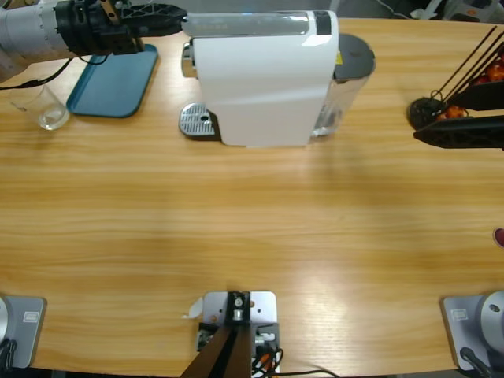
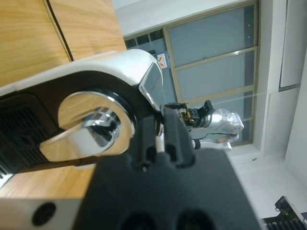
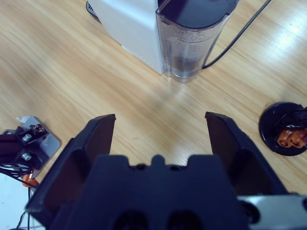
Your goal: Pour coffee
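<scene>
The white coffee machine (image 1: pixel 260 79) stands at the back middle of the table, with its metal drip tray (image 1: pixel 197 122) on its left side and nothing on that tray. My left gripper (image 1: pixel 177 16) reaches in from the upper left, and its tips rest against the left end of the machine's grey top lever (image 1: pixel 248 24). In the left wrist view the left gripper (image 2: pixel 160 127) has its jaws close together beside the chrome brewing head (image 2: pixel 91 124). A clear glass (image 1: pixel 49 110) stands far left. My right gripper (image 3: pixel 160 120) hangs open and empty, facing the water tank (image 3: pixel 192 38).
A blue tray (image 1: pixel 114 83) lies between the glass and the machine. A black capsule stand (image 1: pixel 429 110) with orange capsules (image 3: pixel 290 136) sits at the right, beside the right gripper (image 1: pixel 421 132). A black cable (image 3: pixel 235 36) runs behind the tank.
</scene>
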